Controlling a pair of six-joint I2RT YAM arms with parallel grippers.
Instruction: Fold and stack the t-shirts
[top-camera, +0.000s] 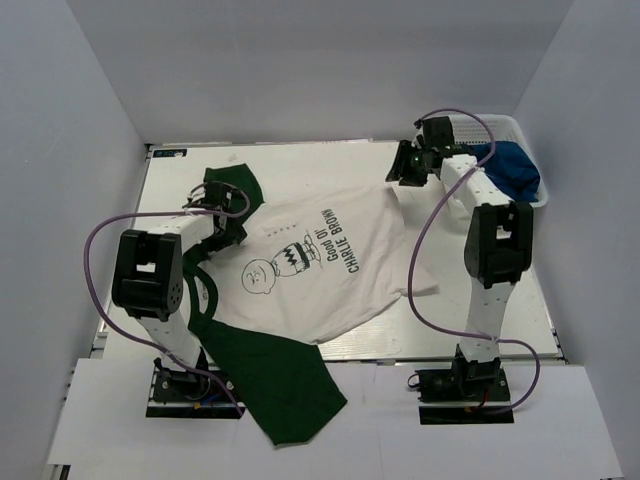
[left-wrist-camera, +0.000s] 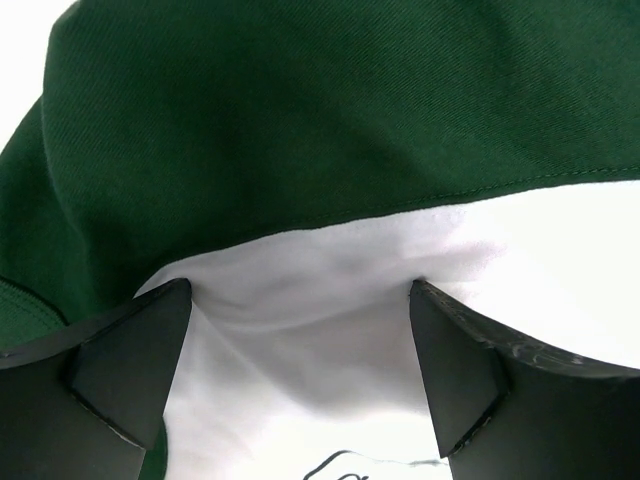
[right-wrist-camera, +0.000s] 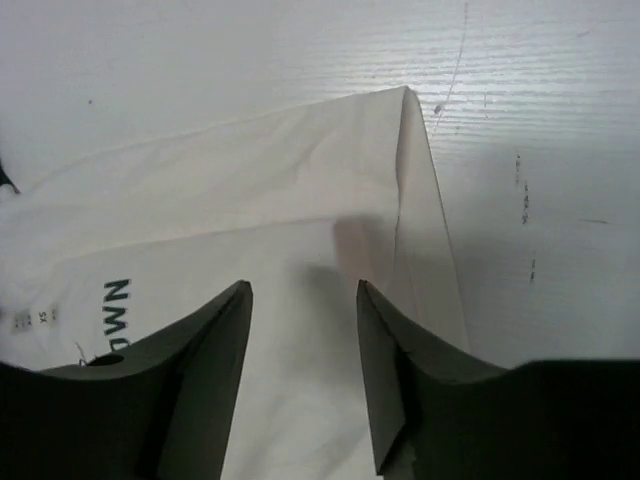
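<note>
- Dark green sleeve (top-camera: 280, 390) lies closest, spilling past the near edge of the surface (top-camera: 330, 165) between the two arm bases, nearer the left one.
- It belongs to the white t-shirt (top-camera: 320, 265), spread print-up across the middle of the surface, with "Good Ol' Charlie Brown" on the chest. Its other green sleeve (top-camera: 236, 190) points toward the far left corner.
- Left tool (left-wrist-camera: 300, 330) sits low over the shirt's shoulder near the left edge, where white body meets green sleeve. Its jaws stand wide apart over the cloth, clamping nothing.
- Right tool (right-wrist-camera: 305, 330) hangs over the shirt's hem corner toward the far right. Its jaws are parted by a moderate gap and grip nothing. They do not touch the cloth.
- Royal blue t-shirt (top-camera: 512, 170) lies bunched in the white basket (top-camera: 497, 119) at the far right corner.
</note>
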